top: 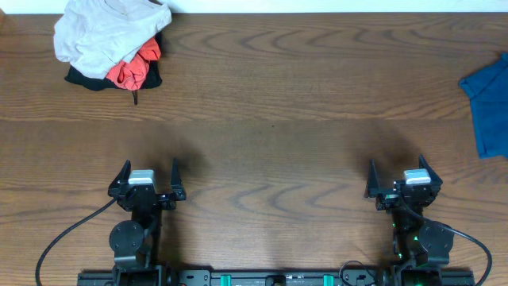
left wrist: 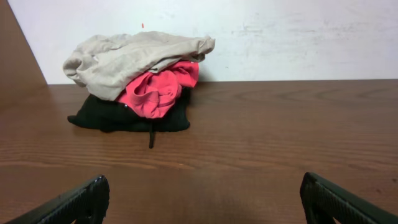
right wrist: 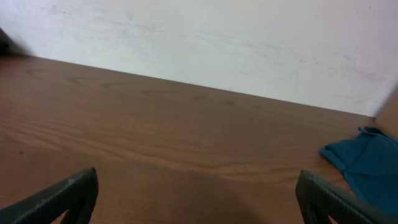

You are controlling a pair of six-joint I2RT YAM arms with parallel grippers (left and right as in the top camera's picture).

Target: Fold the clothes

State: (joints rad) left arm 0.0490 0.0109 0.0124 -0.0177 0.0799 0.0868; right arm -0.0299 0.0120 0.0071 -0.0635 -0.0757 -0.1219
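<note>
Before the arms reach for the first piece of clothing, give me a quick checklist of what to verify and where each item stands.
1. Left gripper open and holding nothing: ok.
2. Right gripper open and holding nothing: ok.
3. Pile of clothes fully in view at the far left corner: ok. The beige garment lies on top, with red and black pieces under it.
4. Blue garment fully in view: not ok. The overhead view's right edge cuts it off.
5. Folding space on the table ahead of both arms: ok, bare wood.
6. Pile within the left arm's reach: cannot tell.
</note>
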